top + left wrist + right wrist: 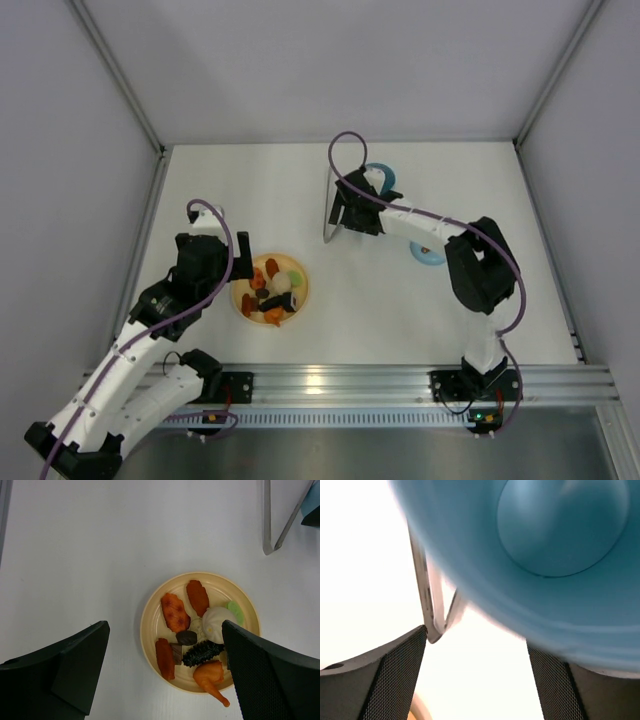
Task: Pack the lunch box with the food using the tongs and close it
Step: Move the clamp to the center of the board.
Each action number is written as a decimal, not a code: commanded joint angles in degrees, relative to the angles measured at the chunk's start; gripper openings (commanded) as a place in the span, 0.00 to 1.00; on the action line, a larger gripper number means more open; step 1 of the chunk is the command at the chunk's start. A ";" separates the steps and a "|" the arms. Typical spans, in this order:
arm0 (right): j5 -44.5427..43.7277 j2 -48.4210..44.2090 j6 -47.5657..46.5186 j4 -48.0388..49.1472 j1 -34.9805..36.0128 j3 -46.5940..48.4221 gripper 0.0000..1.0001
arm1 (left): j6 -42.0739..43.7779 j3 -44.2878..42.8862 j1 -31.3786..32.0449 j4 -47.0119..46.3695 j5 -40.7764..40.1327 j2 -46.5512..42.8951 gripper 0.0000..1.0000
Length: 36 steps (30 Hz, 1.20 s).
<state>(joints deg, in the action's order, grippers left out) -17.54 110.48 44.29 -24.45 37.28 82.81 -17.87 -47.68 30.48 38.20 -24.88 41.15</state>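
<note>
One light blue lunch box [381, 180] sits uncovered right of centre in the upper half of the top view, not far from the back wall. In the right wrist view it fills the upper right of the frame, its hollow inside turned toward the camera. Its lid [429, 257] lies apart, to the lower right of it, partly hidden under the right arm. The tongs [326, 205] lie just left of the box, a narrow V with the joined end toward the bottom of the frame.

The right tool [476, 636] is close beside both. Its fingers are spread wide, with bare tabletop [250, 190] showing between them. The box's edge overlaps the right-hand finger in that view, and I cannot tell whether they touch.

The food [192, 630] lies heaped on a yellow plate [150, 630], lower left of centre in the top view, near the metal rail [330, 380] and well apart from the box. The left tool [164, 626] hovers over the plate, fingers wide apart and holding nothing.

A narrow gap of white tabletop separates the plate from the tongs. Grey walls [60, 150] close in the left, far and right edges.
</note>
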 commanded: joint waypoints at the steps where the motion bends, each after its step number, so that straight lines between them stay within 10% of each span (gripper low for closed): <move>1: -3.99 3.07 5.53 -2.79 3.06 5.07 0.79 | -0.32 -1.19 0.11 -0.75 0.27 0.07 0.99; 20: -11.29 21.18 12.13 -18.44 5.53 30.82 0.74 | -0.15 -1.27 0.11 -0.67 1.15 -1.33 0.99; 36: -7.69 25.84 7.74 -18.80 3.77 33.74 0.73 | -0.24 -1.27 0.19 -0.67 1.15 -1.07 0.99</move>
<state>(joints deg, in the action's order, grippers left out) -27.75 133.91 53.87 -41.23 41.50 114.28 -17.87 -47.68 30.48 38.20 -23.62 40.60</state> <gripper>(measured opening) 0.732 0.990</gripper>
